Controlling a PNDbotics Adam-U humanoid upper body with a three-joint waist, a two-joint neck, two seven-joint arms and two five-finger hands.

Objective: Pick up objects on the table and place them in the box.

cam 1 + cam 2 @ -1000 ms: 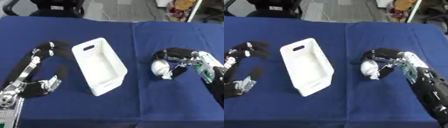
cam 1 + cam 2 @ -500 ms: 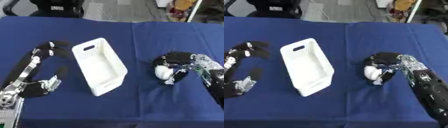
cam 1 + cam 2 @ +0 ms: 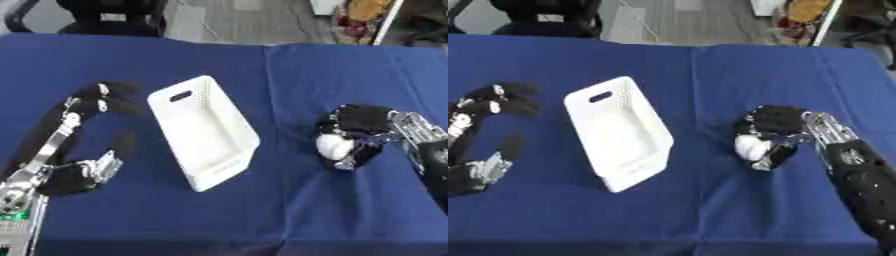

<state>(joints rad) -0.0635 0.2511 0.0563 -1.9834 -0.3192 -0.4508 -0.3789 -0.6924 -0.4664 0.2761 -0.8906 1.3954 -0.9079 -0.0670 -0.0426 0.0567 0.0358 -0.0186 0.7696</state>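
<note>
A white plastic box (image 3: 203, 131) with a handle slot lies at the table's middle, its long side running from upper left to lower right. To its right sits a small white rounded object (image 3: 333, 146). My right hand (image 3: 360, 127) is curled over and round this white object, low on the blue cloth. My left hand (image 3: 103, 96) is held above the table left of the box with its fingers relaxed and nothing in them.
A blue cloth (image 3: 262, 215) covers the whole table. Beyond the far edge stands a black chair (image 3: 109, 15) and, at the upper right, some yellow and red items (image 3: 363, 15). My left forearm (image 3: 52, 150) lies along the left side.
My right hand has sunk lower onto the white object and curled closer round it. The left arm has stayed where it was; the box has shifted slightly right.
</note>
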